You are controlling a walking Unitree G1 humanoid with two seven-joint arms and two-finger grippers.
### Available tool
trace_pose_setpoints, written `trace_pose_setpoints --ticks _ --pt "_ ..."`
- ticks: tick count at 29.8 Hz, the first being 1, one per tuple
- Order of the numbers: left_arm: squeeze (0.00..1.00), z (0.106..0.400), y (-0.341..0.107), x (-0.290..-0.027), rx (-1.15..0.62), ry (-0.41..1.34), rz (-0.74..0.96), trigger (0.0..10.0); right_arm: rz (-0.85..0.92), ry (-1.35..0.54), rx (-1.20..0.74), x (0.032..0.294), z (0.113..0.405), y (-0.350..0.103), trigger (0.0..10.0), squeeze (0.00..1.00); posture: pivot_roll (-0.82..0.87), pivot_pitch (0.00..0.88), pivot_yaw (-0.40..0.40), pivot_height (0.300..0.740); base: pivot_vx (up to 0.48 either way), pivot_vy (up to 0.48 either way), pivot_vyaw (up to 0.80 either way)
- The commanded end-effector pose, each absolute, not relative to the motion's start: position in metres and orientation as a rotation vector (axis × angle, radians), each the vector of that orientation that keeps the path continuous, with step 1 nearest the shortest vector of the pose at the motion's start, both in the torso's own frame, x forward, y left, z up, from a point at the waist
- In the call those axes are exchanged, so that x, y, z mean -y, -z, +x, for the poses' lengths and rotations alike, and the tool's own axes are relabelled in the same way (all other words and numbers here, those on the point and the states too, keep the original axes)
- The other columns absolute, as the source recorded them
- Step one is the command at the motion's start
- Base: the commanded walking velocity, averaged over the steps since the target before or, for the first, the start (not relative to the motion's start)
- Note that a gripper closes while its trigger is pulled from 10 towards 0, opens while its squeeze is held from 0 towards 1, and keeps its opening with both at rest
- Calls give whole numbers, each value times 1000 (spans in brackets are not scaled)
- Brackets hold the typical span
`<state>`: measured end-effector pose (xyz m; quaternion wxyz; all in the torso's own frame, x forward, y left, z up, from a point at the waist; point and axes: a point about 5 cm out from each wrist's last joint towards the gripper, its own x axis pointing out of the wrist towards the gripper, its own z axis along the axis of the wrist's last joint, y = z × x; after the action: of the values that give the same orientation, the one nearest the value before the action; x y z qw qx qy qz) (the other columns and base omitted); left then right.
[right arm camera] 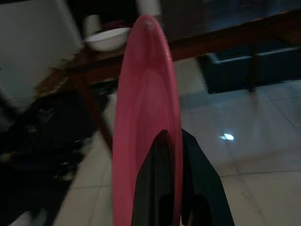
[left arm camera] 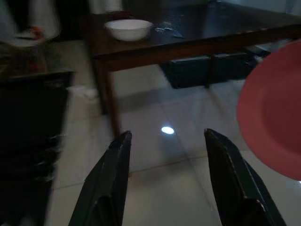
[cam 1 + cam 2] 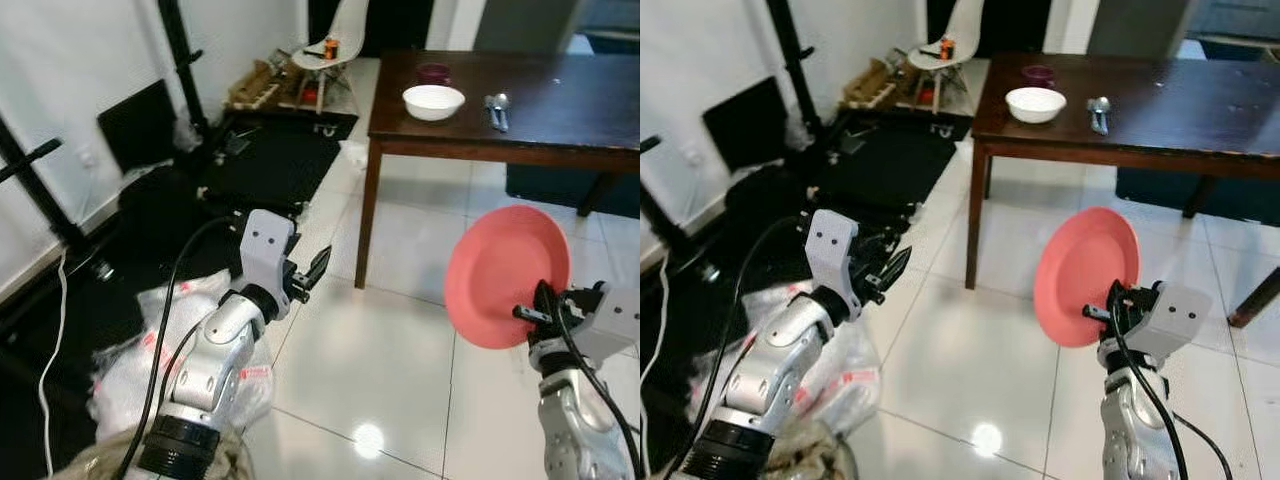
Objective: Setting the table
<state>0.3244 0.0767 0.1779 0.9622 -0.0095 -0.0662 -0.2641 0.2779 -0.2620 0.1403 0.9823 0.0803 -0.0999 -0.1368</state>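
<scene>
You're mid-carry: your right gripper [image 3: 1112, 305] is clamped on the rim of the pink plate [image 3: 1080, 272], held upright above the floor short of the table [image 3: 1200, 140], your left gripper [image 2: 164, 179] gapes empty, so walk closer and lay it flat near the table's front edge beside the white bowl [image 3: 1035, 103].

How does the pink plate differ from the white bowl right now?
The plate is pink, flat and held on edge over the floor by the right end effector. The bowl is white, deep and sits upright on the table. Both are round dishes.
</scene>
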Motion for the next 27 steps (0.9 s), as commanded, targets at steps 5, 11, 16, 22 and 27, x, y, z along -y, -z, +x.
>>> trace_pose_setpoints --ticks 5,11,16,22,27 --pt "137 323 -177 -73 132 552 -14 10000 166 296 209 266 276 -141 10000 0 -179 0 147 740 480 0 -738" --pt "141 324 -177 -73 134 554 -14 10000 162 297 210 267 276 -141 10000 0 -181 0 148 740 480 0 -749" --pt "141 324 -177 -72 136 556 -15 10000 162 297 212 267 276 -141 10000 0 -184 0 150 740 480 0 -756" --pt "137 324 -177 -72 137 557 -16 10000 157 291 222 266 275 -144 10000 0 -187 0 150 740 480 0 -722" --pt "141 324 -177 -71 136 559 -18 10000 154 296 227 267 274 -145 10000 0 -187 0 152 740 480 0 -644"
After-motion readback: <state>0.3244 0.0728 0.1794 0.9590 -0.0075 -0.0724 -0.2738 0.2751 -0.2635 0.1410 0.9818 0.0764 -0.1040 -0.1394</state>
